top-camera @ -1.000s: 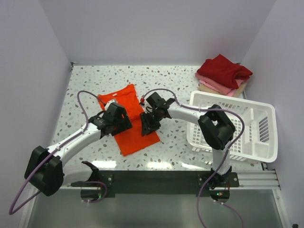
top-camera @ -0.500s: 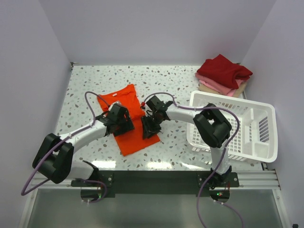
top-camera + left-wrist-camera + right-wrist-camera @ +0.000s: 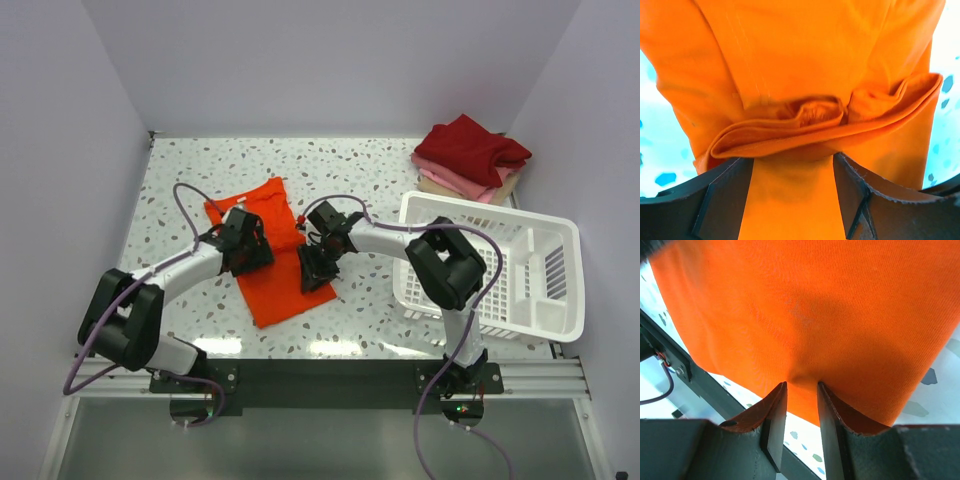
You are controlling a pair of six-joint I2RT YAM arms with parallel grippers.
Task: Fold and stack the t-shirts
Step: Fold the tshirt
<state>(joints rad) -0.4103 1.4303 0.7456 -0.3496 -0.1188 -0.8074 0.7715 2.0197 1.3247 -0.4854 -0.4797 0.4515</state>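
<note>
The bright orange-red t-shirt (image 3: 278, 285) lies partly folded as a long strip on the speckled table. My left gripper (image 3: 248, 248) sits on its left edge, jaws open, with a bunched fold of the shirt (image 3: 805, 65) just ahead of the gap (image 3: 792, 167). My right gripper (image 3: 313, 268) is at the shirt's right edge, slightly open, pressing on the cloth (image 3: 805, 315) that puckers at its tips (image 3: 802, 386). The folded dark red t-shirt (image 3: 470, 148) tops a stack with pink (image 3: 450, 180) and beige (image 3: 500, 190) ones at the far right corner.
A white plastic lattice basket (image 3: 545, 300) stands at the right, close to my right arm. White walls enclose the table on three sides. A black rail (image 3: 675, 365) runs along the near edge.
My left gripper has moved down at the shirt's left edge, the arm folding in. My right gripper has stayed at the shirt's right edge.
</note>
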